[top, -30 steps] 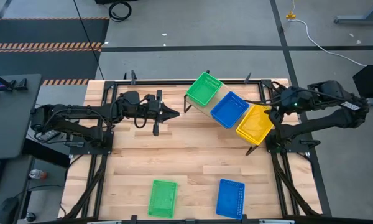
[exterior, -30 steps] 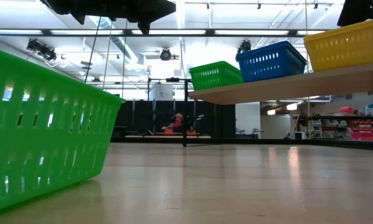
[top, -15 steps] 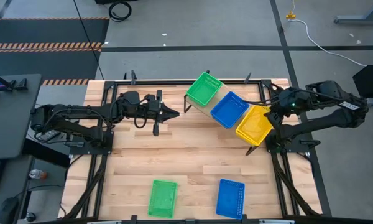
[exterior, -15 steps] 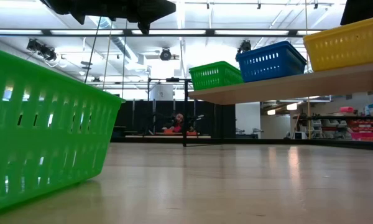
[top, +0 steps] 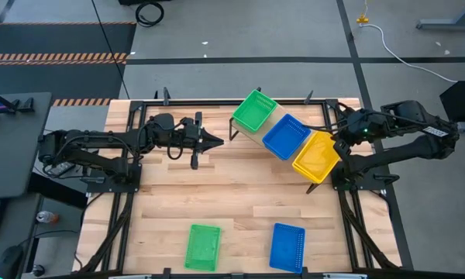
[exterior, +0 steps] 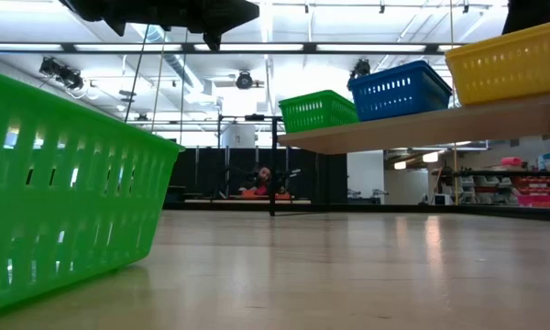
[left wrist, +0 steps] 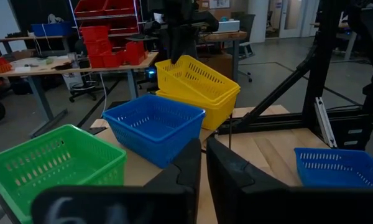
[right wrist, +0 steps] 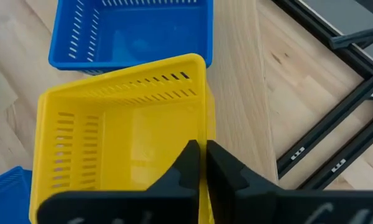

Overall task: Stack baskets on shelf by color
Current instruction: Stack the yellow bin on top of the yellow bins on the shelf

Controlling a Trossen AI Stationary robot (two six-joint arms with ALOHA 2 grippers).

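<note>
Nearest the front edge of the table, a green basket (top: 203, 247) and a blue basket (top: 287, 246) lie flat on the wood, side by side but well apart.

Farther back, the tilted shelf (top: 276, 122) carries three baskets in a row: a green one (top: 253, 110) at its left end, a blue one (top: 286, 136) in the middle, and a yellow stack (top: 318, 155) at its right end. In the left wrist view the top yellow basket (left wrist: 196, 78) sits tipped, not fully nested in the yellow one under it.

The right gripper (right wrist: 199, 163) has its fingers pinched narrow over the far wall of that top yellow basket, holding it by the rim.

The left gripper (top: 214, 141) hangs over the table's back left part, fingers nearly together and holding nothing.
</note>
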